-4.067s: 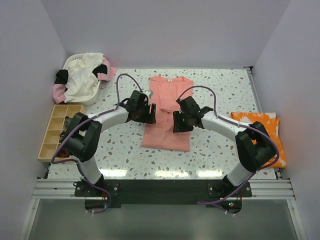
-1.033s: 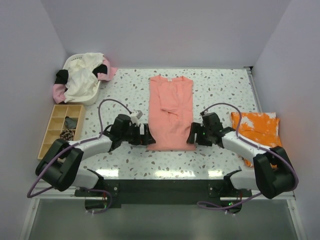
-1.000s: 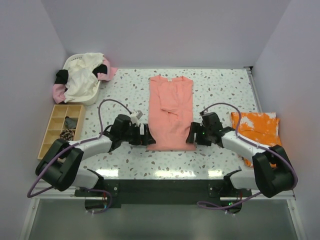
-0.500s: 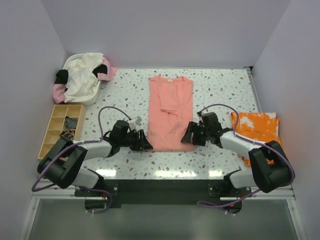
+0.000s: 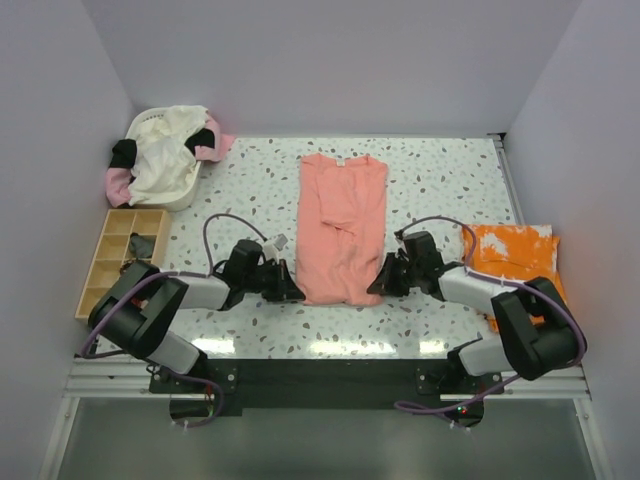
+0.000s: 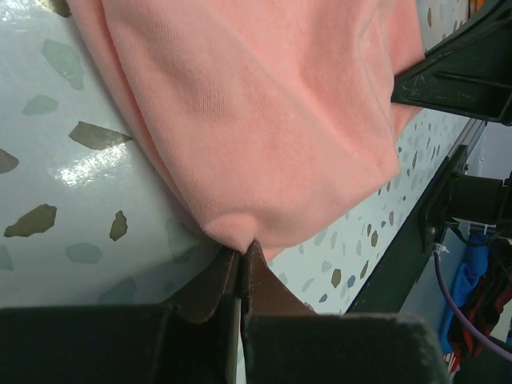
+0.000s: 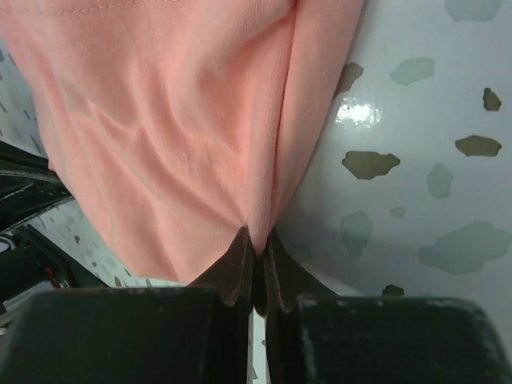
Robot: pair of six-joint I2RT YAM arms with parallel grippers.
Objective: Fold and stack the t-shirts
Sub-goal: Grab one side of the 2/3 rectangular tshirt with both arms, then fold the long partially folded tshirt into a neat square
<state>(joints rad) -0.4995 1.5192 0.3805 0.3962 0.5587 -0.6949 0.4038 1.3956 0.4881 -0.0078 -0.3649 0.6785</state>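
The salmon-pink t-shirt [image 5: 342, 225] lies lengthwise on the speckled table, its sides folded in, neck label at the far end. My left gripper [image 5: 294, 293] is shut on its near left hem corner [image 6: 232, 232]. At the near right corner [image 7: 260, 224] my right gripper [image 5: 377, 287] is shut on the cloth too. Both arms lie low over the table. An orange t-shirt with white splotches [image 5: 520, 262] lies folded at the right edge. Cream and pink t-shirts [image 5: 165, 150] are heaped in a white basket at the far left.
A wooden divided tray [image 5: 118, 255] with small dark items sits at the left edge. White walls close in the table on three sides. A black rail [image 5: 320, 380] carries the arm bases along the near edge.
Both grippers have moved to the near hem corners of the salmon-pink t-shirt and shut on them. The hem has bunched up slightly.
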